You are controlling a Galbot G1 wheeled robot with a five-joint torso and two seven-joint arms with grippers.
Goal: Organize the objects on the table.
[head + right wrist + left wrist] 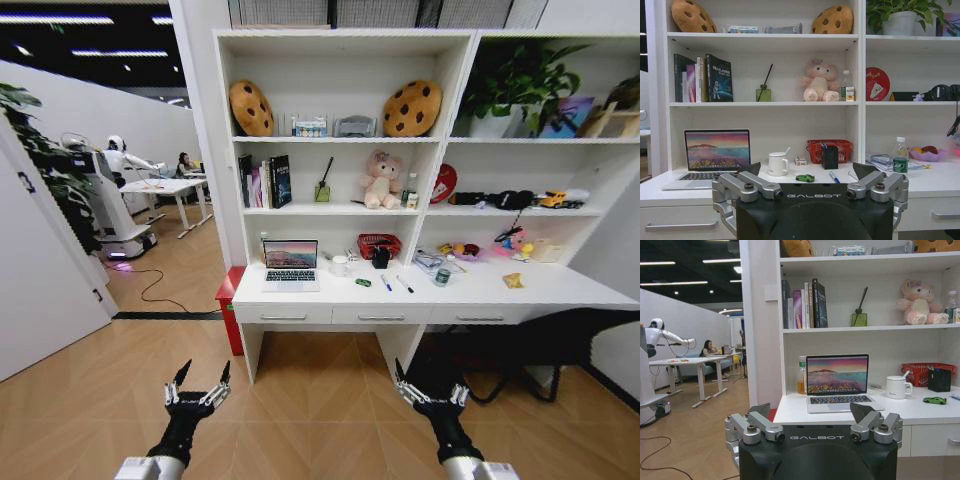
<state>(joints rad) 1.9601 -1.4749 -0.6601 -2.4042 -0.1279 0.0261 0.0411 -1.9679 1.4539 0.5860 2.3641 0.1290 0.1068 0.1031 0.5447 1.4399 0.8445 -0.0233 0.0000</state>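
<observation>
White shelving rises over the long white desk ahead of me, its three shallow drawers facing my way across the wooden floor. I take the open silver laptop at the desk's left end as my marker. Just right of it stands a white mug, and behind the mug, against the back panel, sit a red mesh basket and a black pen holder. Further right of the laptop, toward the front edge, I see a tiny green item, then a blue pen and a black pen lying apart. Beyond those is the green-banded bottle, and well off to the laptop's right lies a yellow wrapper. On the shelf above sits a pink plush bear. My left gripper and right gripper both hover high over the floor, well short of the desk, fingers spread apart and holding nothing.
</observation>
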